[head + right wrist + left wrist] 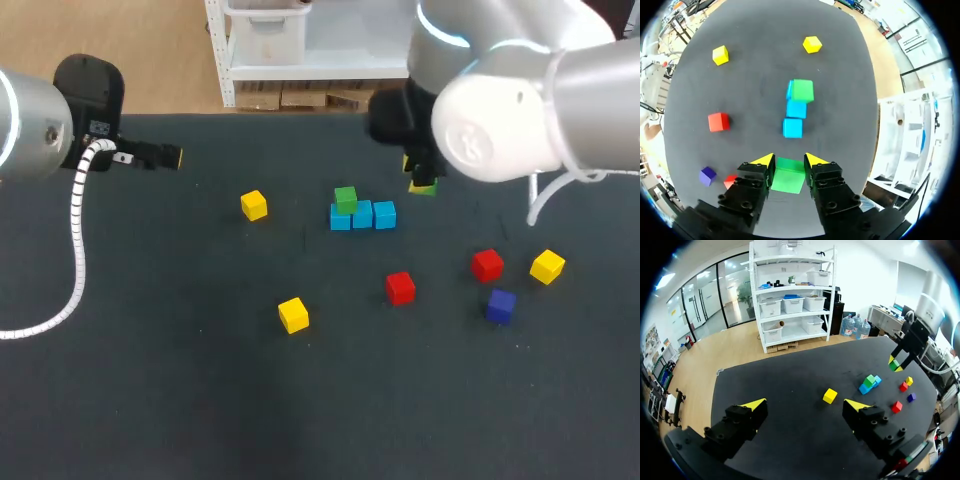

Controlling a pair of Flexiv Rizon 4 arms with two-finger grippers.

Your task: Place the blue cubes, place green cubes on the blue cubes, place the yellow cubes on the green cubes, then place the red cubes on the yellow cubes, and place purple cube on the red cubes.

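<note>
Three blue cubes (362, 214) lie in a row at the table's middle, and a green cube (346, 198) sits on the leftmost one. My right gripper (423, 180) hangs just right of and behind the row, shut on a second green cube (424, 187). The right wrist view has that green cube (788, 175) between the fingers of the right gripper (788, 161), with the blue row (792, 127) just ahead and the stacked green cube (802, 90) at its far end. My left gripper (170, 156) stays at the far left, open and empty; in its own view the left gripper (806, 404) is well short of a yellow cube (829, 395).
Loose yellow cubes lie at left (254, 205), at front (293, 314) and at right (547, 266). Two red cubes (400, 287) (487, 264) and a purple cube (501, 305) lie right of centre. The left arm's white cable (78, 250) hangs over the table's left side.
</note>
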